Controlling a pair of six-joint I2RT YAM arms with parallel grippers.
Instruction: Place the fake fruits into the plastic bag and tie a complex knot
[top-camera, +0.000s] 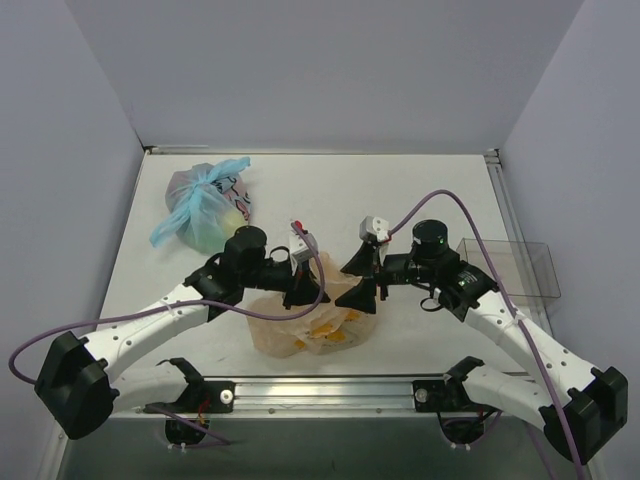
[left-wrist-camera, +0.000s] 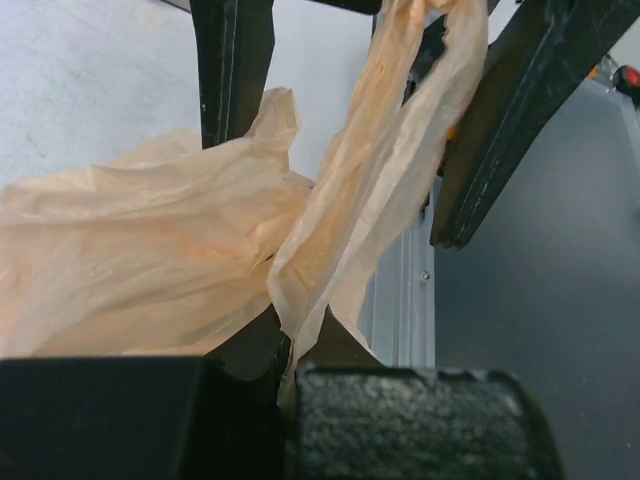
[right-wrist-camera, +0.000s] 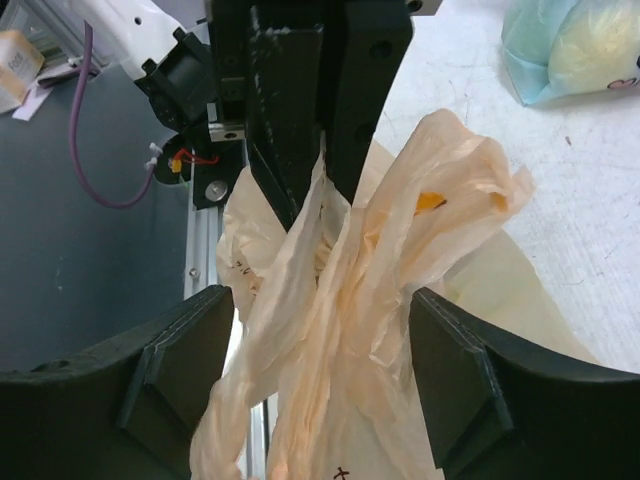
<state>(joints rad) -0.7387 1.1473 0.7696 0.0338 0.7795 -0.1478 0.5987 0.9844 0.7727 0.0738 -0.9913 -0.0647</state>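
At frame centre, the twisted handle (left-wrist-camera: 400, 150) of the thin, crinkly, translucent peach plastic bag (right-wrist-camera: 450, 200) is pinched by the closed left hand (right-wrist-camera: 322, 165) and flanked by the wide-spread right hand (right-wrist-camera: 320, 370).

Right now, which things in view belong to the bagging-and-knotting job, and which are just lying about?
Job: peach-orange plastic bag; fake fruits inside it; its handle, pinched in the shut left tool; open right tool around it.
Lying about: clear blue-handled bag holding a yellow-green fruit; clear plastic box.
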